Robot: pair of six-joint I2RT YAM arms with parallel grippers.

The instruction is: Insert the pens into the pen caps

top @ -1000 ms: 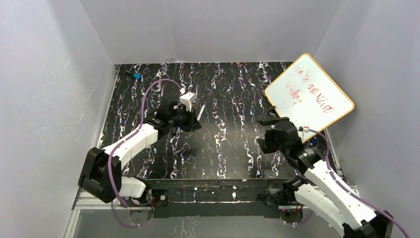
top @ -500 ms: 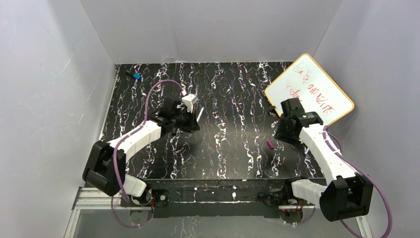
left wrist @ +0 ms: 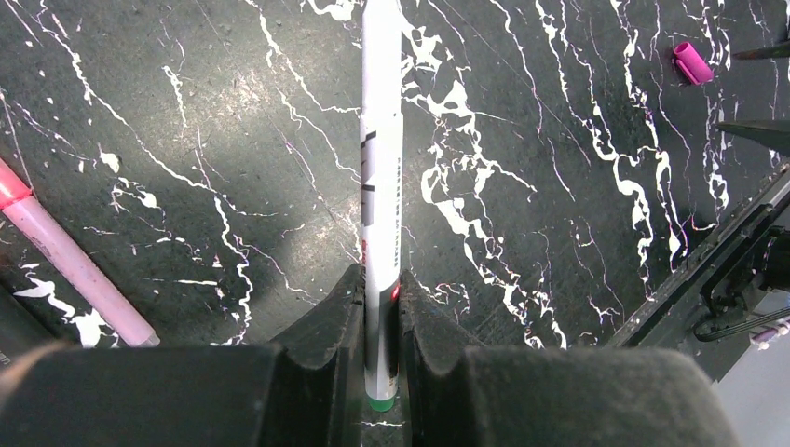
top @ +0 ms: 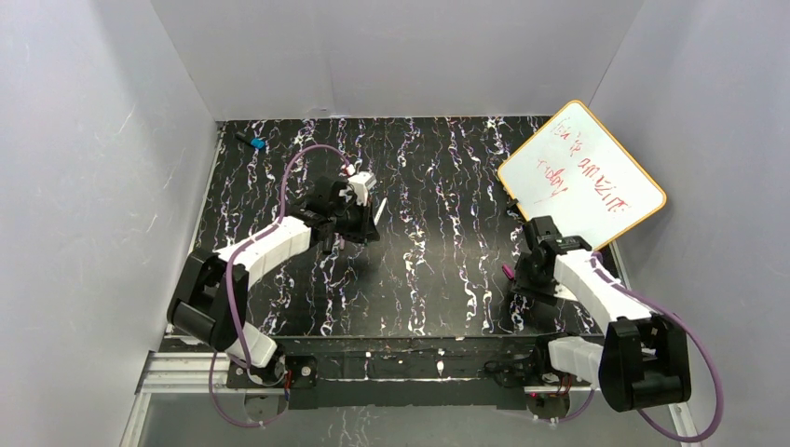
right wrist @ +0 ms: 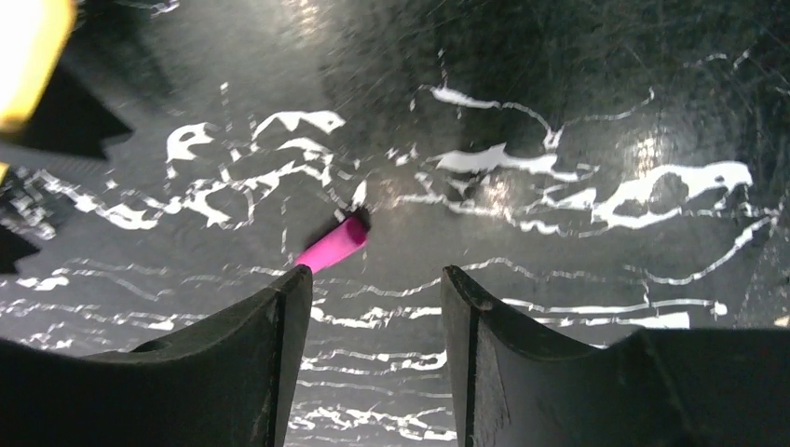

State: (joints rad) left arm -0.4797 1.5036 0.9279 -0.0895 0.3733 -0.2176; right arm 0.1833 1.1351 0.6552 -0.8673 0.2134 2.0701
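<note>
White-grey pen [left wrist: 382, 140], one: clenched in the left gripper [left wrist: 380, 321] by its green-ended tail, long axis pointing straight out from the fingers, above the marbled table [left wrist: 559, 233]. Pink pen [left wrist: 70, 265], one — lying diagonally on the table. Magenta cap [right wrist: 333, 244], one — on the table just ahead of the right gripper [right wrist: 373, 289], whose jaws are apart and hold nothing.

In the left wrist view the white pen [left wrist: 381, 186] runs off the top edge, tip unseen, and its lower barrel is buried in the left gripper [left wrist: 380, 284]. The pink pen [left wrist: 70, 265] is cut by the left edge. The right wrist view is smeared: the magenta cap [right wrist: 333, 244] has its near end behind a finger of the right gripper [right wrist: 373, 275], and a yellow blur [right wrist: 28, 47] in the corner may be the frame of the whiteboard [top: 601, 214]. From above, its red writing [top: 564, 172] is illegible
</note>
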